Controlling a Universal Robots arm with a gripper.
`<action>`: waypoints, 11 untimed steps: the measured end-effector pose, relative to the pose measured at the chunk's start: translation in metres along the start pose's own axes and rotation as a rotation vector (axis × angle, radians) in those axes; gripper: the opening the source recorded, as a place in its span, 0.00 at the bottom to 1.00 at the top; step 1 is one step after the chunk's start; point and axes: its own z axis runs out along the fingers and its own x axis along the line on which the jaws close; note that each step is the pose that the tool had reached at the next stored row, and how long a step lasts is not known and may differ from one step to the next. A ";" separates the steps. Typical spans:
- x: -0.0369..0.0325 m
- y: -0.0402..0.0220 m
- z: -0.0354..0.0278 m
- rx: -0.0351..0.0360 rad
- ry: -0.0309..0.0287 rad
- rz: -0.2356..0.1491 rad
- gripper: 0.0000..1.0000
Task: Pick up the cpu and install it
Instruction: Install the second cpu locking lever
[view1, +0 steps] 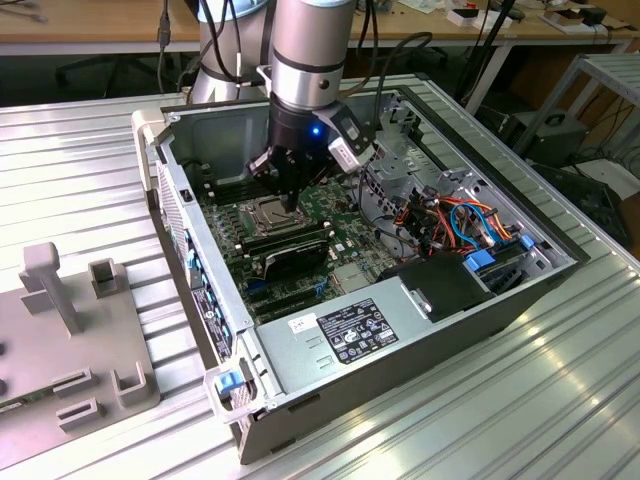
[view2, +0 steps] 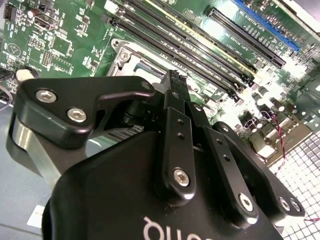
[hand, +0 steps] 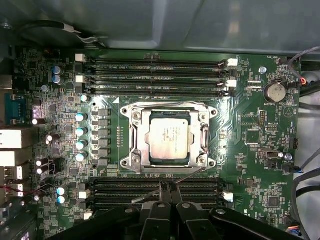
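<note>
The cpu, a square chip with a silver-grey top, lies flat in the motherboard's socket, and the metal frame sits around its edges. A thin metal lever slants away from the socket's side toward the fingers. In the first wrist view my gripper hovers just beside the socket on that side, over the memory slots, its two black fingers pressed together with nothing seen between them. In the exterior view the gripper reaches down into the open computer case, right next to the cpu.
Rows of black memory slots run along both sides of the socket. The case walls, power supply, coloured cables and drive cage crowd the arm. A grey fixture stands on the ribbed table at the exterior view's left.
</note>
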 end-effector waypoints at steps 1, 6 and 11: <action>0.0003 -0.0001 0.0001 -0.0001 -0.0001 0.000 0.11; 0.0065 0.0001 0.0044 0.0002 -0.0024 0.000 0.11; 0.0101 0.0007 0.0175 0.0001 -0.0025 0.000 0.11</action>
